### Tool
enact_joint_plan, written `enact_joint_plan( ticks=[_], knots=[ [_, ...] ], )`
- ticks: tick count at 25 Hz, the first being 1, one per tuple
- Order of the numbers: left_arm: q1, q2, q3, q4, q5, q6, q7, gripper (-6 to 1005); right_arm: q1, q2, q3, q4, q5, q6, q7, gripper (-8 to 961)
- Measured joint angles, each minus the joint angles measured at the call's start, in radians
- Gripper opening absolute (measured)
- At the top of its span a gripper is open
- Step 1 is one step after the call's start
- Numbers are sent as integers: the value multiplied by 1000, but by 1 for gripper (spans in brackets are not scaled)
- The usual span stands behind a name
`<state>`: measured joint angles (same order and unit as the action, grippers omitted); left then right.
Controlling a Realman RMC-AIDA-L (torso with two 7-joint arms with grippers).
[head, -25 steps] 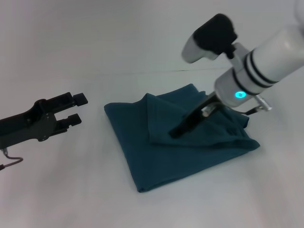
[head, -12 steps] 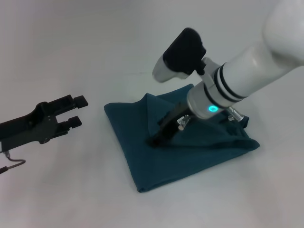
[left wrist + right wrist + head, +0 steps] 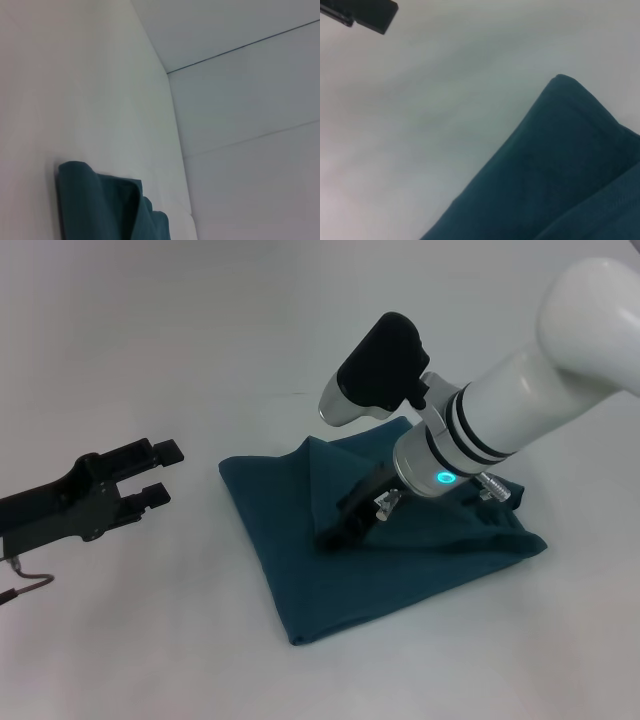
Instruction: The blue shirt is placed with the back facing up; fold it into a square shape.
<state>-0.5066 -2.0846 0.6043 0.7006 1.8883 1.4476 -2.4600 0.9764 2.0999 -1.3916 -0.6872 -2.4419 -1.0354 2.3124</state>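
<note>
Since a second ago the right hand (image 3: pixel 335 532) has slid from the middle of the blue shirt (image 3: pixel 400 560) toward the raised fold on its left part, and the white forearm has swung in over the cloth; the left hand (image 3: pixel 160 472) has kept its place, well apart from the shirt on the robot's left.

The tabletop (image 3: pixel 150 640) is plain, matte white, and the left wrist view shows a pale wall with thin seam lines behind it.

The shirt lies near the middle of the tabletop, folded into a rough four-sided packet set cornerwise, one corner toward the robot, its longer run going from the far left corner to the near right one. A loose flap stands up along its left half.

The right hand's dark fingers press down at that flap; whether they pinch cloth I cannot tell. The left hand's two fingers are spread, holding nothing.

The right wrist view shows the shirt's rounded corner (image 3: pixel 560 80) close up, with the left hand's tip (image 3: pixel 367 12) beyond.
</note>
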Motion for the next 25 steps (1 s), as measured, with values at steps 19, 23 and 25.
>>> enact_joint_plan(
  ticks=[19,23,25],
  knots=[
    [0,0,0,-3,-1,-7,6,784,-8,0,-44,-10,-1,24,22,66],
    [2,0,0,-3,-3,-7,7,784,-9,-5,-39,-14,-1,24,49,34],
    [2,0,0,-3,-4,-7,7,784,-14,-9,-35,-24,-9,27,75,31]
  ],
)
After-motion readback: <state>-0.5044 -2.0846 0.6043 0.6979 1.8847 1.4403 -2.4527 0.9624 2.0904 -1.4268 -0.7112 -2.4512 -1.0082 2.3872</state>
